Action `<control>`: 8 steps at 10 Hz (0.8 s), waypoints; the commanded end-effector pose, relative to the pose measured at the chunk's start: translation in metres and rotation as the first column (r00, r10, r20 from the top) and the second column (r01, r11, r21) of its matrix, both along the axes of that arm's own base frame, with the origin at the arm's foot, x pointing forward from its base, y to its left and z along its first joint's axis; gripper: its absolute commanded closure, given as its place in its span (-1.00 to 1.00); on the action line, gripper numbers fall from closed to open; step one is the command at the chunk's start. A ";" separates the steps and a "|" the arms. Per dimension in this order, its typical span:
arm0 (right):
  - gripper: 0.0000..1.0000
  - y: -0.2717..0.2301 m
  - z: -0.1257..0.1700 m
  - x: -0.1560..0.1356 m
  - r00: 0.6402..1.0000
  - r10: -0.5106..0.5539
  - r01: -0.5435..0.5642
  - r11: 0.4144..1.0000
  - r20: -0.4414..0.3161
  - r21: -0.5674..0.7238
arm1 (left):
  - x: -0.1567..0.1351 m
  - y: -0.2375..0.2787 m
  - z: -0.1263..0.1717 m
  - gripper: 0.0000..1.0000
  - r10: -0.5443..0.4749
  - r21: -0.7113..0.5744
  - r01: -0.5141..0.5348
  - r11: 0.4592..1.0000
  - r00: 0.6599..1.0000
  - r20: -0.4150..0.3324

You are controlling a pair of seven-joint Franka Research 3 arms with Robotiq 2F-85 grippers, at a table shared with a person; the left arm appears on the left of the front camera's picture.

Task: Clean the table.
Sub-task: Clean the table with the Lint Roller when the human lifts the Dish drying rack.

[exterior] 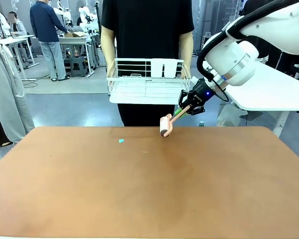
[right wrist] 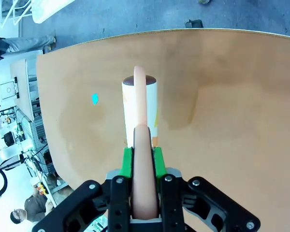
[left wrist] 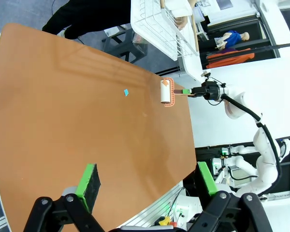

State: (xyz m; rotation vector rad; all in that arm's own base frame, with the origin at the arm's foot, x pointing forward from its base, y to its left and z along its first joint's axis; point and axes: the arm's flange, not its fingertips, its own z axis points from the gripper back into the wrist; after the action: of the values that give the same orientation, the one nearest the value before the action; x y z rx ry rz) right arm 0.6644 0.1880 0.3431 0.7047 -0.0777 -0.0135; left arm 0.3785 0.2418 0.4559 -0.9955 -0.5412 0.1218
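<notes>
- Surface (exterior: 149, 199) spans the foreground, with one teal scrap (exterior: 121, 141) near its far edge.
- Right end effector (exterior: 191, 106) clamps a lint roller (exterior: 166, 126) by its handle, head angled down, likely to lift that scrap.
- Left end effector (left wrist: 147, 181) hangs open, empty.

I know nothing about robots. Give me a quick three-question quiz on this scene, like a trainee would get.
1. True or false: the right gripper has its fingers closed on the handle of the lint roller.
2. What is the person holding at the far side of the table? A) a white wire basket B) a cardboard box C) a bucket
3. Fill in: the teal scrap lies on the table, to the robot's ____ of the lint roller.

Key: 1 true; 2 A; 3 left.
</notes>
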 end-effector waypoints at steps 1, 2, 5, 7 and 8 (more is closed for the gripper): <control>0.59 0.008 -0.003 0.004 1.000 -0.003 0.003 1.000 -0.008 -0.006 | -0.001 0.002 0.001 -1.00 -0.001 -0.015 0.001 1.000 1.000 0.014; 0.59 0.011 -0.010 0.003 1.000 -0.007 0.007 1.000 -0.014 -0.010 | -0.001 0.002 0.001 -1.00 -0.001 -0.015 0.001 1.000 1.000 0.014; 0.59 0.020 -0.039 0.001 0.999 -0.029 0.028 0.999 -0.019 -0.020 | -0.001 0.002 0.001 -1.00 -0.001 -0.015 0.001 1.000 1.000 0.014; 0.59 0.027 -0.053 0.004 0.998 -0.025 0.025 1.000 -0.054 -0.009 | -0.001 0.002 0.001 -1.00 -0.001 -0.015 0.001 1.000 1.000 0.014; 0.59 0.038 -0.061 0.006 0.997 -0.014 0.013 1.000 -0.081 -0.012 | -0.001 0.002 0.001 -1.00 -0.001 -0.015 0.001 1.000 1.000 0.014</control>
State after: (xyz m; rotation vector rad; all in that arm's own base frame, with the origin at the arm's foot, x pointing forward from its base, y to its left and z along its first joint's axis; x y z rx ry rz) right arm 0.6679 0.2135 0.2965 0.7148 -0.0386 -0.0398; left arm 0.3785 0.2418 0.4559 -0.9955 -0.5412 0.1218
